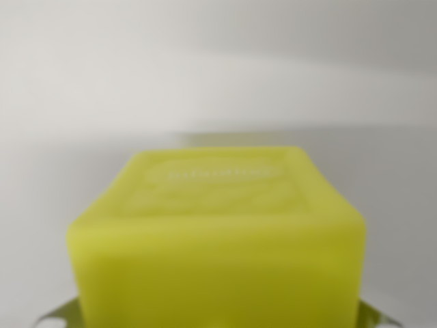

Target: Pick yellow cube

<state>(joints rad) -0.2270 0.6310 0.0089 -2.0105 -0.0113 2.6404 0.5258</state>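
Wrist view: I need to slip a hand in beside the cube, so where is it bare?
Bare pale surface lies beyond and on both sides of the yellow cube. The bottom centre is crowded: the blurred cube fills it, with shiny bits at its lower corners.

The yellow cube [217, 239] fills the near lower middle of the wrist view, blurred. Faint raised lettering marks its top face. Behind it lies a pale grey surface [205, 68].

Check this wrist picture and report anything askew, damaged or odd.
Nothing stands out. The yellow cube fills the lower frame, whole and sitting square, with faint raised marks on its top. The picture is blurred from closeness, so fine damage would not show. The gripper's fingers are not clearly visible.
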